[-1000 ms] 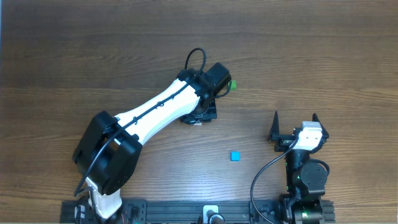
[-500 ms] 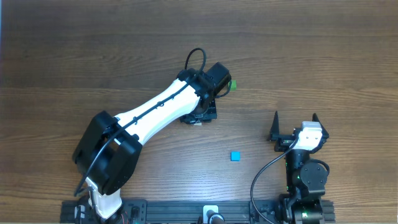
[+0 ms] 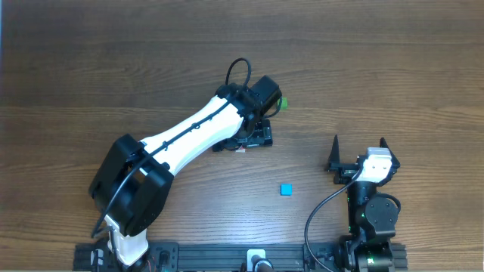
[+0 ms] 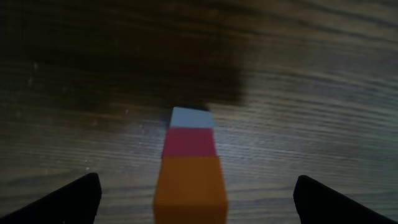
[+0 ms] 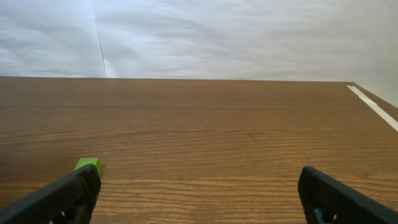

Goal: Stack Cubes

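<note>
A stack of three cubes stands straight below my left gripper: an orange cube on top, a red cube under it and a pale cube at the bottom. The fingers are spread wide on either side of the stack, apart from it. From above, my left gripper is at the table's centre and covers the stack. A green cube lies just beyond its wrist, and a blue cube lies nearer the front. My right gripper stands open and empty at the right, with the green cube far ahead of it.
The wooden table is bare around the cubes. A pale strip of tape marks the table's far right. A white wall stands behind the table's far edge.
My left gripper's fingers have spread apart over the stack, letting go of the orange cube. The right arm and the green and blue cubes have not moved.
</note>
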Robot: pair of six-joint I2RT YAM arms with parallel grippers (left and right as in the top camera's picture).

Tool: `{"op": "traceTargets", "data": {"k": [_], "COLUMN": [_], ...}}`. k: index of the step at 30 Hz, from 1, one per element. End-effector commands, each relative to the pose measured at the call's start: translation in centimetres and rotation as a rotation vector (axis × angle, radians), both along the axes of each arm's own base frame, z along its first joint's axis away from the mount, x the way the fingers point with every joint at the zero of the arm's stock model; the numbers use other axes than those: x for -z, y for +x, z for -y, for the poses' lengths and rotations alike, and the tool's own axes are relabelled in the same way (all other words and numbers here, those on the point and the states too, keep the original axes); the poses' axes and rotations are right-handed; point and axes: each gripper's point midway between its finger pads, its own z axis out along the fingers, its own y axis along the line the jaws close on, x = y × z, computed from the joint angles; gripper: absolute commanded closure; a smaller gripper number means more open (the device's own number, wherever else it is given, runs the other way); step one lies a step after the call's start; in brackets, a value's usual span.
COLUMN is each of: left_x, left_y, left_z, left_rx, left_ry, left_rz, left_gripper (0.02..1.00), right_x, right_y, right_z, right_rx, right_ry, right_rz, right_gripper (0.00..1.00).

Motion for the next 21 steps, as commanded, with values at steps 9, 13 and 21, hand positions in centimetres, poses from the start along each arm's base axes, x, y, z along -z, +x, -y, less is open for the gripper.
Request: {"op": "traceTargets", "data": {"k": [9,13,21], "left_x": [-22.3,-27.4,-27.2], "left_y": [7.3,8.0,5.9], "left_z": [-2.9,-6.9,-18.8], "left_rx": [-0.076,-0.073,-0.156], "left_ry": [-0.210,-0.274,-0.328], "left_rz": [0.804,0.981,1.231], "left_gripper": [0.025,0.025,0.023], "right_x": [0.3,0.3,0.3], "right_y": [0.0,0.0,0.0], "right_z": [0.0,0.0,0.0], "right_rx": [-0.002,-0.002,-0.002], "right_ry": [-0.001,-0.001,-0.001], "right_rz": [-0.002,-0.002,-0.002], "right_gripper": [0.009,0.009,0.009]}}
